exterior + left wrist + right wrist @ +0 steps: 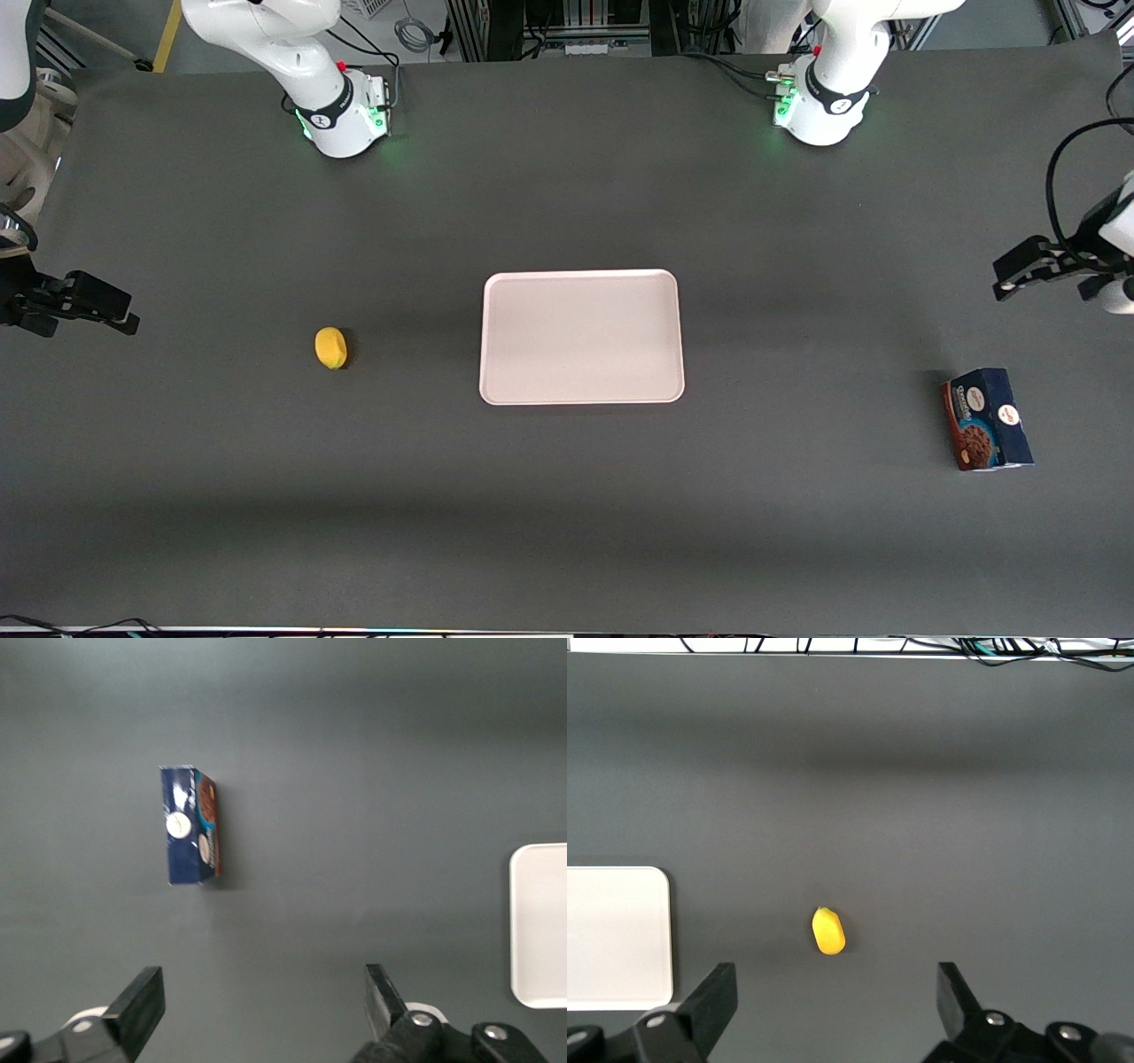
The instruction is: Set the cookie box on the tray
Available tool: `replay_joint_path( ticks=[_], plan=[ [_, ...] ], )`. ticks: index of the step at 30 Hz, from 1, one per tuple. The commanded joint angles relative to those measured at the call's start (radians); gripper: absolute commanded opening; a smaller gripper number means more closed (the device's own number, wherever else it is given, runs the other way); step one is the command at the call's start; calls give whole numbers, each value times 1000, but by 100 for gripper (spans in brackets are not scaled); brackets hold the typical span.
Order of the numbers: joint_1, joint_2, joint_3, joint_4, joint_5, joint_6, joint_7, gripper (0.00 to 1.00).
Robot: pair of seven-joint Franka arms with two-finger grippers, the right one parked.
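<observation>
The cookie box (987, 420) stands on the dark worktop (797, 532), nearer the front camera than the pincer (1010, 276). The pincer hovers above the worktop, spread wide and holding nothing. The tray (582, 392) lies well apart, toward the parked arm.

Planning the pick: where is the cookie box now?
The cookie box stands on the table toward the working arm's end, well apart from the tray, nearer the front camera than the open gripper.

A small yellow lump (330, 347) lies on my dark grey desk (567, 514), at about nine o'clock from the desk's middle in the front view, toward the parked arm's end.
</observation>
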Motion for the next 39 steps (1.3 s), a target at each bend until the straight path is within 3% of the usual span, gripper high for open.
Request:
replay_joint_path(
  ticks=[1,16,20,30,39],
  plan=[
    [7,34,45,0,4,72,82,100],
    [10,207,157,11,-13,212,85,100],
    [23,267,159,25,-19,250,84,100],
    [46,399,159,21,-151,396,168,100],
    [59,474,157,18,-146,443,171,100]
  ],
)
